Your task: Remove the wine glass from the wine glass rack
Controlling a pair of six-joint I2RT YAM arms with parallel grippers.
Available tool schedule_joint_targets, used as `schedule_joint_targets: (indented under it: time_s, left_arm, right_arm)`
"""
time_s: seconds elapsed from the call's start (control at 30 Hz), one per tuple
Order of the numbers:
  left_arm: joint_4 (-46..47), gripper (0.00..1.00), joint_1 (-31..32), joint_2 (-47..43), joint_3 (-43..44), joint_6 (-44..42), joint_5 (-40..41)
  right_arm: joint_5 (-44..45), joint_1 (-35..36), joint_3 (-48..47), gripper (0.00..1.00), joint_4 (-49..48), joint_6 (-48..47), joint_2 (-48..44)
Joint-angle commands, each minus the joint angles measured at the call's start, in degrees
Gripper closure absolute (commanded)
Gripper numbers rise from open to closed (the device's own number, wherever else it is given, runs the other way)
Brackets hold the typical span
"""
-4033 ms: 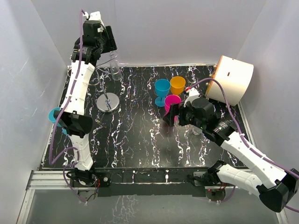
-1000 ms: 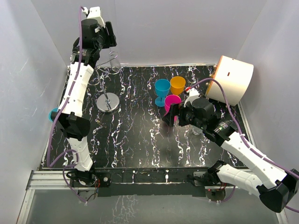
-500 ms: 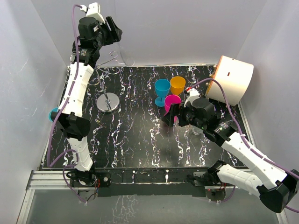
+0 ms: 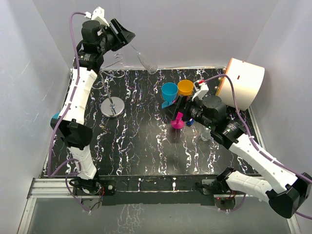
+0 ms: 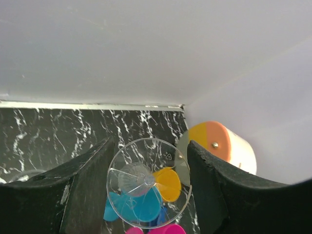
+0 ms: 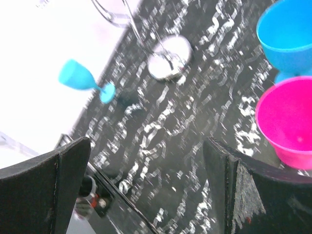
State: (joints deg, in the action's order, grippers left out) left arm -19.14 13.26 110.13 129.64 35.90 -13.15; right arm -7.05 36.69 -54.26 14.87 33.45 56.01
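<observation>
1. Top external: my left pincer (image 4: 127,39) is up high near the back wall, clamped on the foot end of the clear wine glass (image 4: 146,60). The glass juts out tilted in the air, off the wine glass rack (image 4: 112,106). The rack is thin silver wire with curled hooks on top and a shiny round disc base. It stands on the black, white-veined counter (image 4: 146,146). My right pincer (image 4: 186,111) is spread wide and well above the counter, just beside a pink cup (image 4: 177,122). A blue cup (image 4: 169,91) and an orange cup (image 4: 185,88) stand behind it. A white drum (image 4: 242,83) with an orange face sits at the far right corner.
2. Left wrist: the glass's round transparent foot (image 5: 148,183) fills the gap between my 2 black fingers (image 5: 87,187). A small moulded mark on it is too small for me to read. The coloured cups show through it.
3. Right wrist: blurred. The 2 fingers (image 6: 48,190) stand wide apart with nothing between them. I see smooth blue (image 6: 287,39) and pink (image 6: 287,119) bowls at right. The rack's mirror-like disc (image 6: 168,63) is farther off, and a teal stemmed cup (image 6: 80,78) sits by the counter's edge.
</observation>
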Motion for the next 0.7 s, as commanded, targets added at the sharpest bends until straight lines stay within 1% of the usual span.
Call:
schedule_joint_targets:
  time_s: [0.0,0.07,0.17,0.3,0.33,0.53,0.67]
  left_arm:
    - [3.74,0.58,-0.22,-9.99,-3.87,6.74,-4.49]
    - [3.93,0.57,-0.33,-11.84,-5.40,8.66,-5.64]
    - [4.57,0.57,-0.42,-14.92,-8.47,11.37,-7.08]
    - [7.09,0.57,-0.60,-19.76,-14.43,15.06,-8.68]
    - [7.58,0.57,-0.63,-20.79,-15.46,15.80,-9.23]
    - [11.25,0.58,-0.77,-26.79,-22.37,20.45,-11.91]
    - [14.20,0.58,-0.85,-30.31,-27.37,23.39,-13.36]
  right_arm:
    - [2.82,-0.17,-3.04,0.03,-16.85,8.02,0.44]
    - [3.78,-0.14,-3.12,0.03,-21.11,10.52,1.67]
    - [6.44,-0.44,-4.42,0.04,-23.58,12.68,4.00]
    - [6.88,-2.43,-4.64,0.04,-27.56,14.61,5.86]
    - [6.20,-3.31,-4.44,0.04,-28.66,15.41,6.04]
    - [-3.59,-8.70,-1.09,0.07,-42.19,22.75,7.57]
    - [-10.41,-9.96,-0.95,0.10,-49.11,25.50,9.47]
